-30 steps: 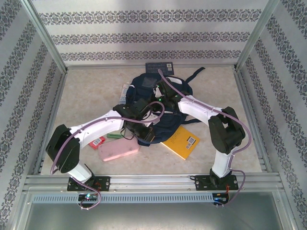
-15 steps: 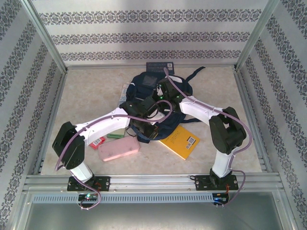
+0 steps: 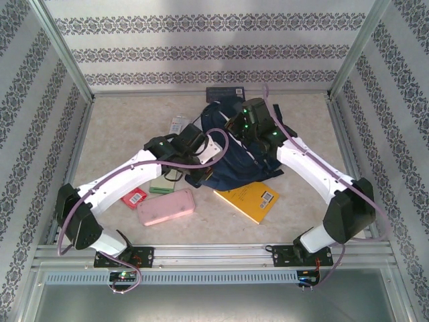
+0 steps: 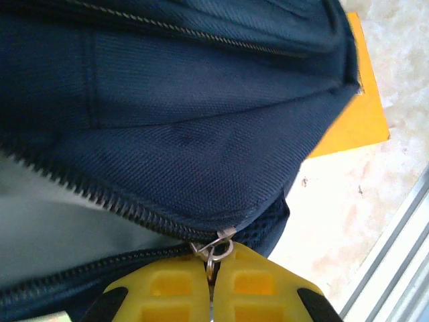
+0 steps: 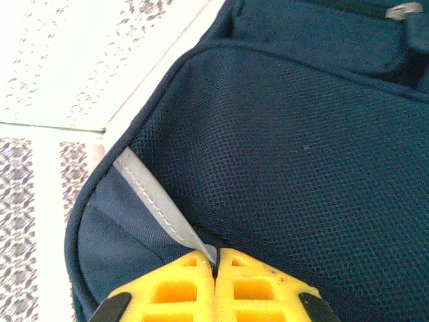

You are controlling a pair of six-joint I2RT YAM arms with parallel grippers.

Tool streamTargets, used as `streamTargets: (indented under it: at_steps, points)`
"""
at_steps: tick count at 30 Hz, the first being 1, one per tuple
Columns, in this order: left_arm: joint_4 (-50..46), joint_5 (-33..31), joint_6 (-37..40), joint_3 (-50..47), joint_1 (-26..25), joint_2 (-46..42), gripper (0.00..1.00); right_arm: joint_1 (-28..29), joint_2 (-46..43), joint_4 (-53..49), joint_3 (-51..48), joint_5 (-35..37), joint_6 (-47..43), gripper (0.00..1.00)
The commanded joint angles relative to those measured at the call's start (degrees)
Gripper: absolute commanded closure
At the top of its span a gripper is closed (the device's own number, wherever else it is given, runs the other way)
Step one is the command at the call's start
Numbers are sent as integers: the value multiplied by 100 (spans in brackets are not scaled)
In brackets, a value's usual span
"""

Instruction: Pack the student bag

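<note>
Pale table [image 3: 120,127], student bag [image 3: 236,166] partly under arms [image 3: 134,171], yellow book [image 3: 255,200] overlapped

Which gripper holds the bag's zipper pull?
The left gripper: its jaws are shut on the metal zipper pull. The right gripper pinches fabric of the student bag beside a white stripe.

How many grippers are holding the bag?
2. The left gripper is shut on the zipper pull of the bag; the right gripper is shut on its fabric beside a white stripe.
</note>
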Motion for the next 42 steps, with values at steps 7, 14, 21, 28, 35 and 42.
streamTargets:
  at_steps: [7, 14, 21, 28, 35, 42]
  points:
    - [829, 102, 604, -607, 213, -721, 100, 1, -134, -441, 247, 387, -150, 87]
    - [988, 210, 753, -822, 421, -363, 100, -887, 546, 549, 72, -2726, -2063, 56]
    - [1112, 319, 789, -843, 579, -244, 100, -1351, 973, 191, -182, -4212, -3305, 50]
    - [1118, 319, 859, -857, 605, -227, 100, -1335, 958, -66, -694, -4712, -4134, 55]
    - [1093, 428, 842, -828, 631, -212, 100, -1077, 1099, -236, -764, -4846, -4487, 63]
    - [1056, 496, 845, -828, 644, -228, 100, -882, 1204, -513, -643, -4705, -4724, 69]
